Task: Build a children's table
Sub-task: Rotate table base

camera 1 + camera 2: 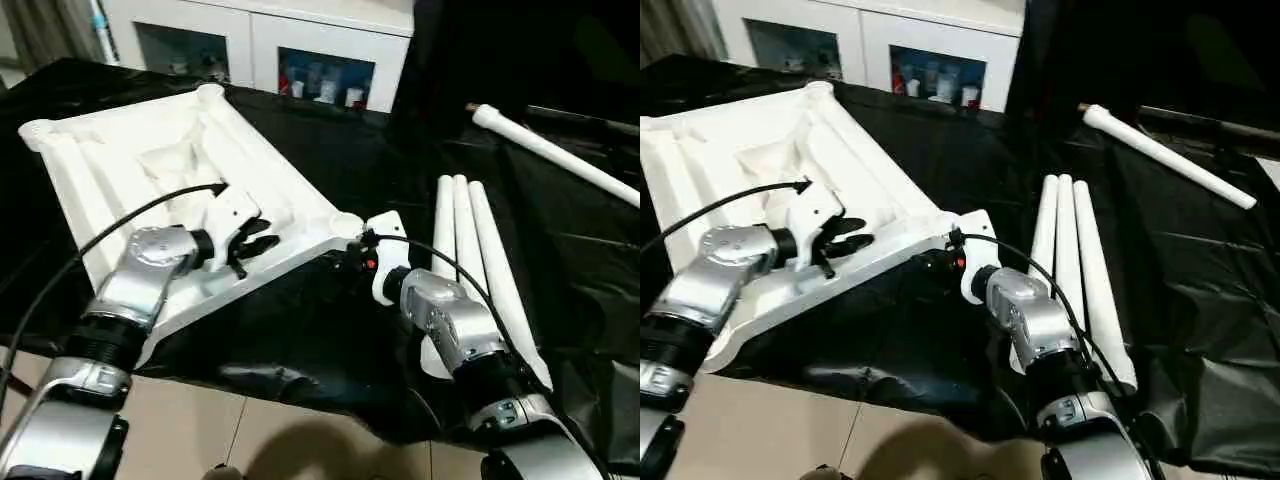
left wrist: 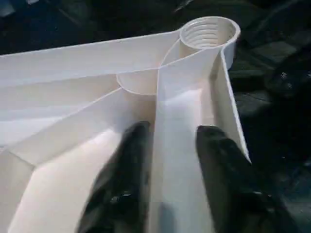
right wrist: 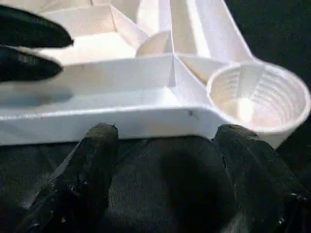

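Straddling a rib of the table top point(image 1: 120, 160) with my left claw point(image 1: 250, 240), I am keeping its fingers point(image 2: 126, 179) parted on either side of that rib, near the corner socket point(image 2: 209, 33), and they do not look clamped. My right claw point(image 3: 160, 150) is hovering just off the top's near right corner, spread wide and gripping nothing, its fingers over the black cloth point(image 1: 330, 150) covering the tabletop. The top is lying upside down on the left, ribs facing up. Three legs point(image 1: 470, 250) are lying side by side to my right, and a fourth leg point(image 1: 555, 155) is lying apart at the far right. No socket I can see is holding a leg, so I judge the build is barely starting: all four legs are waiting to go in
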Available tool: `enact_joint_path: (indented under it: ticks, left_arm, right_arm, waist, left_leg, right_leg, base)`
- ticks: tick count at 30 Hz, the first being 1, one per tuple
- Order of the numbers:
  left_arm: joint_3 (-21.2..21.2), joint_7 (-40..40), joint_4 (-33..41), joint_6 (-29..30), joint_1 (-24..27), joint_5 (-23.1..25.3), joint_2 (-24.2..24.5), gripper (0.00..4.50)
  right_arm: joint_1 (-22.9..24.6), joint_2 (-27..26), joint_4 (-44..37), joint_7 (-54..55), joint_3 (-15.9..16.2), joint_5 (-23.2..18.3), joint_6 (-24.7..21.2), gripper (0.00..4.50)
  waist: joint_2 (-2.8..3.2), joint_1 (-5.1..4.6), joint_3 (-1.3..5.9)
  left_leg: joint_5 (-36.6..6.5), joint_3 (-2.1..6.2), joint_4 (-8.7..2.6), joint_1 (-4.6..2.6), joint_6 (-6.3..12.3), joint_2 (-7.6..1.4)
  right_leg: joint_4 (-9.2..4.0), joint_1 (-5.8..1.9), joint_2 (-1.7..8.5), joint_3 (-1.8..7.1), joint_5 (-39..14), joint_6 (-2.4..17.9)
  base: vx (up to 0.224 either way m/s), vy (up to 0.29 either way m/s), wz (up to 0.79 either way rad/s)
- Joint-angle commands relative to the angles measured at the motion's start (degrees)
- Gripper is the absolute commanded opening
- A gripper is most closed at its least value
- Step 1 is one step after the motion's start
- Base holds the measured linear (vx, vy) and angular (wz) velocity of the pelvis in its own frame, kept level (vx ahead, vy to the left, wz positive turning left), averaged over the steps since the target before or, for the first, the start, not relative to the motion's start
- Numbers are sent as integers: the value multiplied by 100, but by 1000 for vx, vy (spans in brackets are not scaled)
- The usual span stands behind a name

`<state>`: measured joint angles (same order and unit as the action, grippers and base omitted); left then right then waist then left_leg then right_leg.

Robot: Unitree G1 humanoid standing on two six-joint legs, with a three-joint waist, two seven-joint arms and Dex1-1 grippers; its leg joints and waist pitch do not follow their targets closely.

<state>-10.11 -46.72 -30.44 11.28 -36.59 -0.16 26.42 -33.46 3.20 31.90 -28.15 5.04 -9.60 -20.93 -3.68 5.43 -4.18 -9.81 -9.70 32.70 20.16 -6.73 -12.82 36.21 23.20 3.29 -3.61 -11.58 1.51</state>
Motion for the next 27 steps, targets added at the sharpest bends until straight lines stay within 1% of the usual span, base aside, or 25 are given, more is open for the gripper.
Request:
enact_joint_path:
  ticks: [1,2,3,4,5,6,7,8,9,10,11,12,13,14,15,16,17,18,19,20,22,23,25,26,27]
  left_arm:
    - [-158,-76,339,342,21,10,4,203]
    - [-220,-113,580,706,64,-8,-8,203]
    - [-281,-123,777,974,101,34,-35,227]
    - [-328,-129,907,1138,132,54,-75,228]
    - [-375,-109,1026,1297,158,76,-127,237]
    - [-435,-93,1168,1492,193,65,-195,237]
    - [-476,-84,1265,1631,217,46,-238,253]
    - [-476,-84,1265,1631,217,46,-238,253]
    - [-566,-32,1259,1734,223,144,-271,253]
    - [-644,19,1136,1690,211,287,-271,253]
    - [-693,45,1041,1635,203,382,-265,253]
    - [-782,85,925,1558,195,546,-229,253]
    - [-838,100,850,1497,192,644,-195,253]
    - [-864,104,822,1472,192,686,-177,253]
    - [-897,106,821,1485,195,702,-142,239]
    - [-906,108,800,1490,189,698,-116,228]
    - [-907,108,800,1490,189,698,-116,217]
    - [-905,99,775,1535,167,674,-63,212]
    - [-900,74,742,1531,152,661,-41,212]
    - [-899,72,739,1530,150,660,-39,188]
    - [-888,-49,648,1477,98,687,26,178]
    - [-874,-91,626,1395,86,679,34,174]
    - [-830,-186,596,1298,68,629,38,161]
    - [-809,-384,590,1036,58,548,72,150]
    - [-809,-427,574,954,51,539,94,140]
  right_arm:
    - [-44,93,-77,-19,-82,-8,-79,344]
    - [-49,136,-137,-22,-100,3,-101,344]
    - [-61,185,-179,-14,-102,27,-119,344]
    - [-67,239,-218,-9,-92,54,-148,344]
    - [-68,304,-262,-8,-72,88,-202,344]
    - [-55,412,-329,-18,-28,153,-263,344]
    - [-43,484,-375,-27,2,198,-304,344]
    - [-43,484,-375,-27,2,198,-304,344]
    - [6,621,-533,-56,37,251,-427,344]
    - [67,730,-703,-98,49,266,-533,344]
    - [114,799,-814,-129,53,272,-591,344]
    - [195,899,-998,-172,53,279,-683,344]
    - [266,966,-1145,-206,50,275,-752,344]
    - [300,995,-1215,-222,48,270,-784,344]
    - [353,1035,-1323,-244,43,250,-835,344]
    - [416,1078,-1441,-271,38,226,-886,344]
    - [416,1079,-1442,-271,38,226,-886,344]
    - [543,1176,-1651,-338,50,188,-974,344]
    - [585,1210,-1707,-361,61,183,-993,344]
    - [589,1214,-1712,-363,62,183,-995,344]
    - [727,1305,-1953,-404,88,181,-1136,344]
    - [749,1320,-1988,-411,92,183,-1147,344]
    - [781,1341,-2042,-422,96,180,-1166,344]
    - [797,1353,-2069,-444,91,169,-1155,344]
    - [805,1354,-2090,-449,88,170,-1164,344]
  waist:
    - [118,17,490]
    - [108,24,480]
    - [111,30,480]
    - [111,28,485]
    - [107,34,480]
    - [117,38,477]
    - [117,45,480]
    - [107,45,478]
    - [132,58,477]
    - [141,56,485]
    - [125,58,484]
    - [158,67,482]
    - [149,68,483]
    - [138,68,485]
    - [144,76,502]
    - [174,67,491]
    - [162,63,488]
    - [177,74,488]
    - [171,70,488]
    - [176,76,490]
    - [190,69,472]
    - [190,86,476]
    - [188,85,478]
    - [194,86,478]
    - [199,92,479]
  left_leg:
    - [-360,-38,-290,-32,-37,-33]
    - [-361,-41,-289,-29,-24,-26]
    - [-378,-40,-289,-31,-35,-26]
    - [-377,-39,-290,-31,-53,-36]
    - [-370,-42,-286,-31,-43,-31]
    - [-370,-44,-283,-25,-49,-22]
    - [-364,-44,-278,-22,-60,-17]
    - [-372,-47,-278,-21,-68,-17]
    - [-377,-40,-278,-16,-67,-7]
    - [-397,-40,-270,-18,-60,4]
    - [-379,-34,-272,-14,-50,7]
    - [-382,-20,-275,-4,-46,12]
    - [-386,-20,-269,-14,-36,16]
    - [-410,-18,-272,-20,-30,16]
    - [-433,-8,-273,-17,-48,8]
    - [-524,-12,-272,-17,-68,10]
    - [-553,-14,-273,-16,-69,9]
    - [-617,-10,-275,-22,-73,6]
    - [-629,-9,-276,-24,-75,4]
    - [-636,-9,-274,-27,-76,3]
    - [-728,-7,-284,-29,-89,12]
    - [-742,-7,-282,-39,-89,10]
    - [-796,-10,-280,-36,-106,8]
    - [-793,-6,-283,-34,-108,3]
    - [-805,-10,-279,-29,-109,6]
  right_leg:
    - [-264,-394,414,298,494,1245]
    - [-278,-387,407,294,461,1246]
    - [-275,-389,406,294,433,1256]
    - [-266,-401,411,294,413,1261]
    - [-279,-392,407,294,397,1255]
    - [-287,-399,399,296,384,1248]
    - [-286,-404,393,296,404,1229]
    - [-286,-409,390,297,404,1218]
    - [-292,-413,386,295,379,1196]
    - [-303,-412,373,297,400,1168]
    - [-306,-424,360,294,423,1139]
    - [-306,-434,367,292,412,1095]
    - [-324,-431,355,295,447,1026]
    - [-325,-433,353,293,430,1008]
    - [-315,-442,381,291,388,1039]
    - [-332,-428,376,289,317,1080]
    - [-334,-429,372,290,292,1093]
    - [-337,-422,376,288,197,1114]
    - [-342,-422,375,286,171,1119]
    - [-341,-420,373,285,164,1123]
    - [-369,-410,360,281,-12,1079]
    - [-374,-409,368,282,-52,1069]
    - [-384,-403,378,286,-201,1064]
    - [-383,-399,384,284,-222,1071]
    - [-395,-395,386,286,-254,1067]
  base:
    - [0,0,0]
    - [0,0,0]
    - [0,0,0]
    - [0,0,0]
    - [0,0,0]
    - [0,0,0]
    - [0,0,0]
    - [0,0,0]
    - [0,0,0]
    - [0,0,0]
    - [0,0,0]
    - [0,0,0]
    - [0,0,0]
    - [0,0,0]
    - [0,0,0]
    - [0,0,0]
    - [0,0,0]
    - [0,0,0]
    - [0,0,0]
    - [0,0,0]
    - [0,0,0]
    - [0,0,0]
    - [0,0,0]
    - [0,0,0]
    - [0,0,0]
